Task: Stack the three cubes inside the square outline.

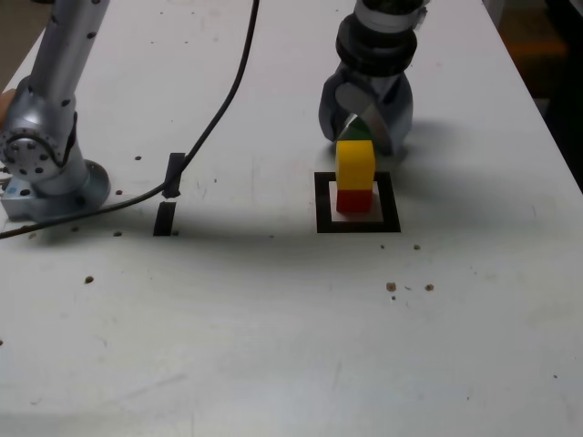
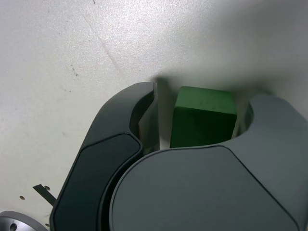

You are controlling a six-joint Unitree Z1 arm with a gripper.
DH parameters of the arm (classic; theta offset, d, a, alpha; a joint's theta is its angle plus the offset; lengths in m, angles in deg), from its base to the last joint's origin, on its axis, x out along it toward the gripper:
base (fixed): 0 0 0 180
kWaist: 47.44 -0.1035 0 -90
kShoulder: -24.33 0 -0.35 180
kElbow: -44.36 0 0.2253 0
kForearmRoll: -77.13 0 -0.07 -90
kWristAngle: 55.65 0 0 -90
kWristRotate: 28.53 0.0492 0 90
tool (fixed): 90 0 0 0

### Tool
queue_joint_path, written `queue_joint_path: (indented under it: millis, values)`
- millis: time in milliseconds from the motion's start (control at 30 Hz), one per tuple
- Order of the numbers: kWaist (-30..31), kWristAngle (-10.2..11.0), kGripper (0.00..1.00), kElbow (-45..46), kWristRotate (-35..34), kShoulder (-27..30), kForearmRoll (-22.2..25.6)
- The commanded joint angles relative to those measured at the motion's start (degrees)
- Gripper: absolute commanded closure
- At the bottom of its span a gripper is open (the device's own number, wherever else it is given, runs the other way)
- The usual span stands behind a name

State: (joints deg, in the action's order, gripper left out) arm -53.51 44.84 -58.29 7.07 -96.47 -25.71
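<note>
Jaws of the gripper (image 2: 204, 92) stand apart, released, one on each side of the green cube (image 2: 204, 120); in the wrist view a clear gap shows between one finger and the cube, so no grasp on it. Other finger sits close to the cube; contact there can't be told. Green cube's lower part in the wrist view is hidden by the gripper body. Exterior view: gripper upper right of centre, pointing down, green cube partly visible at it, just behind the yellow cube. Yellow cube (image 1: 355, 164) right of centre, stacked on the red cube (image 1: 353, 201); red cube inside the square outline (image 1: 323, 205), white showing around its base. Green cube is outside the outline, beyond its far edge. Left of centre, two short black strips (image 1: 164, 219), one above the other in frame. Thin black cable (image 1: 219, 114) curves from top centre to the left edge, crossing the upper strip. Silver arm section (image 1: 56, 177) with round base, upper left. White tabletop (image 1: 228, 319) across most of the frame, brown specks at lower left and right of centre. Dark area at the upper right edge, too unclear to tell.
</note>
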Motion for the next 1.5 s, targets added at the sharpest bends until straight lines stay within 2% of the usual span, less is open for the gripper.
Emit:
queue_joint_path:
  millis: [0, 133, 667, 733, 900, 1000, 1067, 1233, 1467]
  values:
    - [0.01, 0.02, 0.61, -1.19, -0.09, 0.88, 0.60]
    - [0.01, 0.08, 0.73, -2.31, -0.09, 1.42, 1.58]
    - [0.02, -0.27, 0.83, -4.32, -0.11, 1.54, 3.97]
    - [0.14, -0.23, 0.84, -6.59, -0.23, 3.03, 6.55]
    - [0.83, 0.03, 0.85, -17.22, -2.79, 7.76, 19.40]
    - [2.85, -0.04, 0.85, -24.25, -7.09, 9.18, 27.69]
    - [5.28, -0.51, 0.87, -27.11, -12.29, 10.01, 30.91]
    - [9.68, -2.72, 0.95, -27.42, -23.28, 10.69, 31.37]
    - [11.92, -7.03, 0.96, -22.20, -33.74, 10.16, 31.35]
